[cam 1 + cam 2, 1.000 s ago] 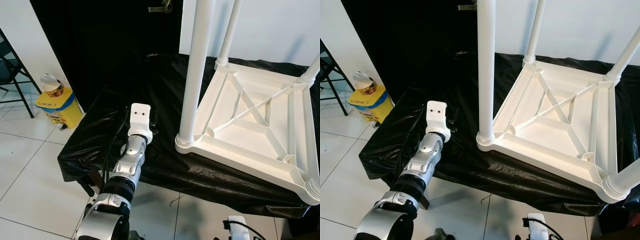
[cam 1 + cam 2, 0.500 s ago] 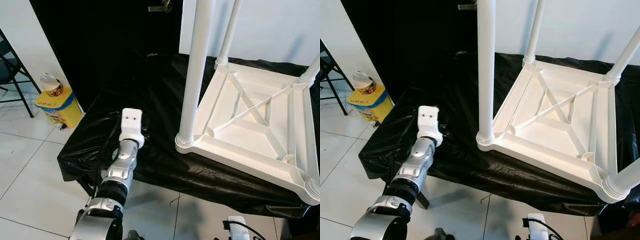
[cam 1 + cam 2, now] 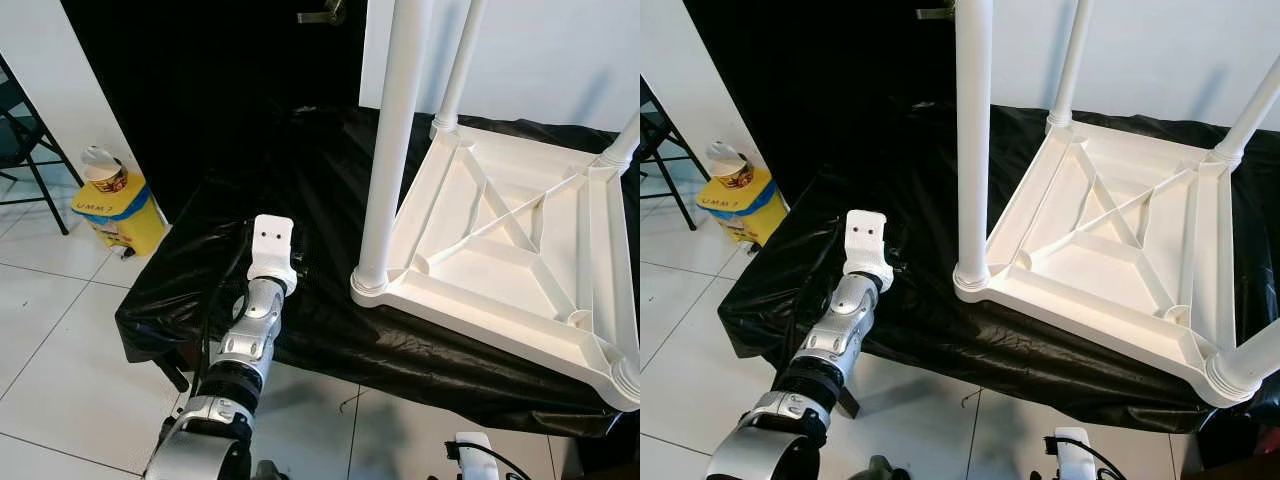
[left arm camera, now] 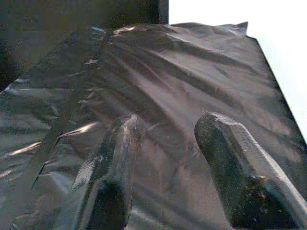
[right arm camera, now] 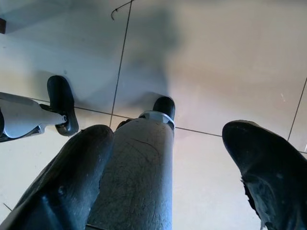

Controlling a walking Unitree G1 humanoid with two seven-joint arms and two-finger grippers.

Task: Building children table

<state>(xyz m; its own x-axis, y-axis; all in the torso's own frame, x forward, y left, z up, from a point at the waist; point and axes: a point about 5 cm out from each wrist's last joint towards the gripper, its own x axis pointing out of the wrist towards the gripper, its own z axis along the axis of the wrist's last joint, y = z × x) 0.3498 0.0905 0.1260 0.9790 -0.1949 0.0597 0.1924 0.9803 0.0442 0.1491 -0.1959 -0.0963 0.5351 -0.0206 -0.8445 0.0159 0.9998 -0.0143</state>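
Yellow bin (image 3: 118,212) label — "UMM?" — beside upturned table (image 3: 510,255).

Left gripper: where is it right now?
In the left eye view the left gripper is out over the black plastic sheet, to the left of the upturned white table's nearest leg, fingers open and empty.

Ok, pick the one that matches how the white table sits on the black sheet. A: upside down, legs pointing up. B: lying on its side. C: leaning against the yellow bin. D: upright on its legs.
A: the table lies top-down on the black sheet, its ribbed underside showing and its legs rising straight up.
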